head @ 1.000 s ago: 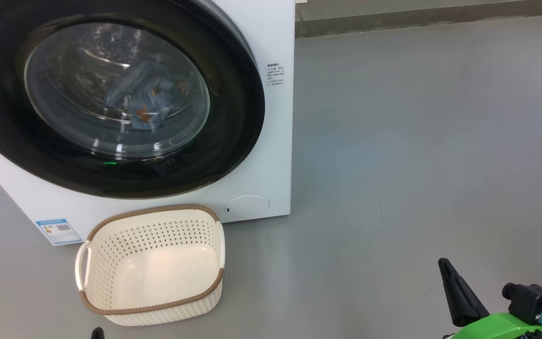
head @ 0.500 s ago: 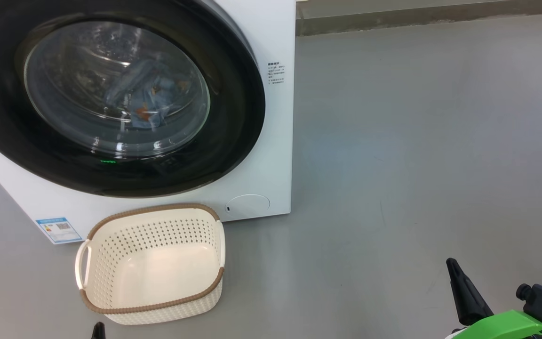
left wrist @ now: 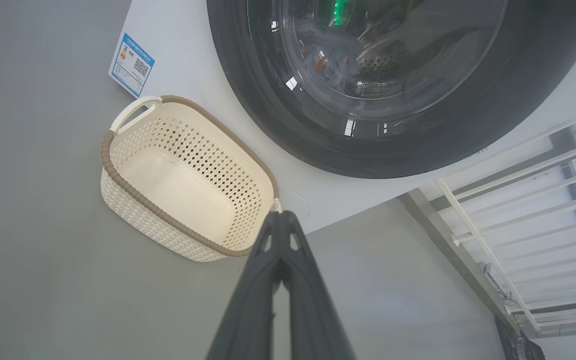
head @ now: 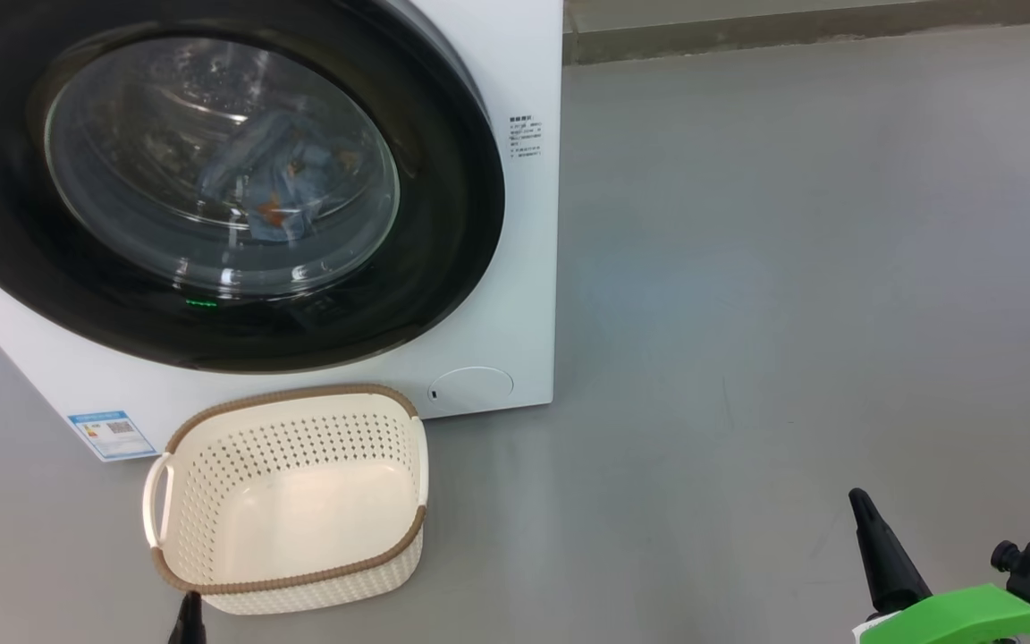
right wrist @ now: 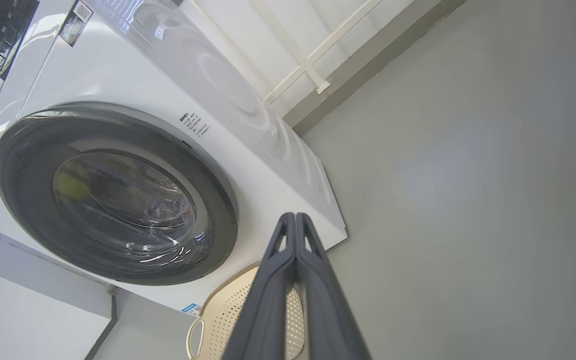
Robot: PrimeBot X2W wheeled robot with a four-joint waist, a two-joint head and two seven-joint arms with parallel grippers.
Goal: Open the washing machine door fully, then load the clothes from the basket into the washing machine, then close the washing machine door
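Since a second ago, the right end effector [head: 858, 503] has drifted rightward in the head view and the left end effector [head: 187, 608] has risen a little. The washing machine door [head: 452, 224] is shut, the clothes [head: 282, 192] behind its glass. The basket [head: 300, 586] stands empty on the floor [head: 792, 268] just before the washing machine [head: 524, 304]. Both end effectors are pinched closed, holding nothing.
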